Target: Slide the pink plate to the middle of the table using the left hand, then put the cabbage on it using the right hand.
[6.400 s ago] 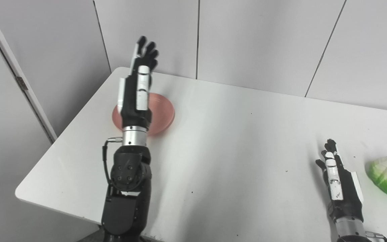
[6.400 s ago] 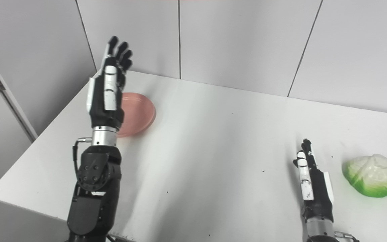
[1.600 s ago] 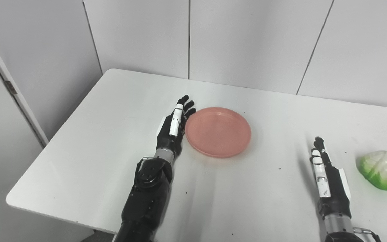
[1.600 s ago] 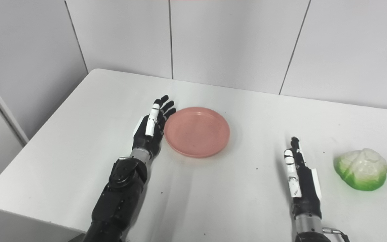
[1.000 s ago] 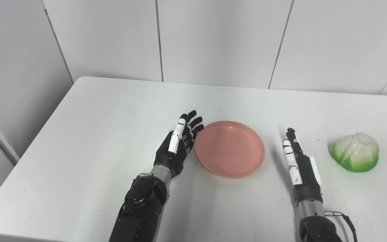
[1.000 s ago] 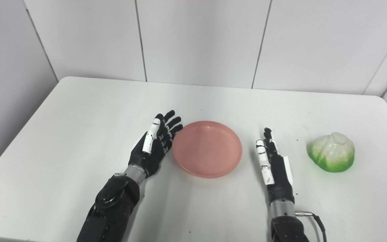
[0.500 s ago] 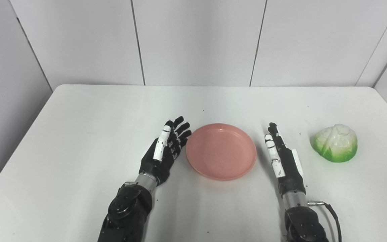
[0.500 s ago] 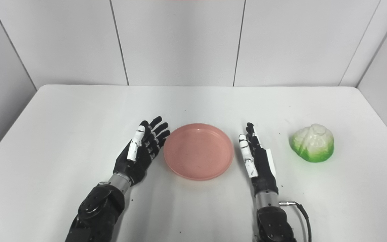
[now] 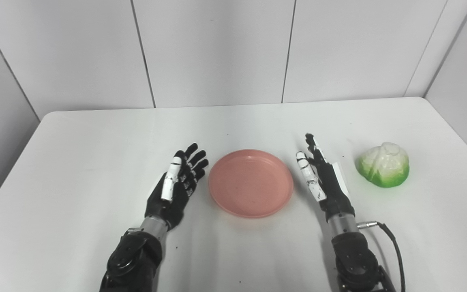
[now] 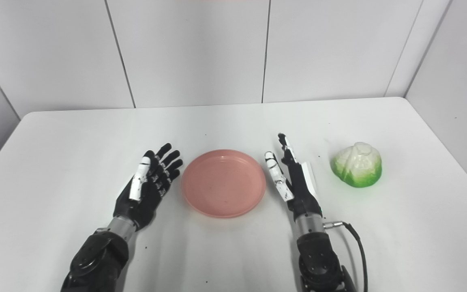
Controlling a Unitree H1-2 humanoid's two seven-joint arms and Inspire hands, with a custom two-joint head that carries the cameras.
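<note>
The white surface [image 9: 95, 162] has open room all round, with the pink plate [image 9: 251, 182] at its middle and the cabbage [image 9: 384, 170] nearer the right edge. The left hand [image 9: 176, 182], fingers spread and empty, lies just beside the plate; the right hand [image 9: 322, 178], also spread and empty, lies between plate and cabbage. A careless reach could likely nudge the rounded cabbage toward that edge.

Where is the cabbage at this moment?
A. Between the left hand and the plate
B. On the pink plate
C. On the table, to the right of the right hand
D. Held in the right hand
C: the cabbage sits on the white table, apart from the open right hand, while the pink plate between that hand and the left hand holds nothing.
</note>
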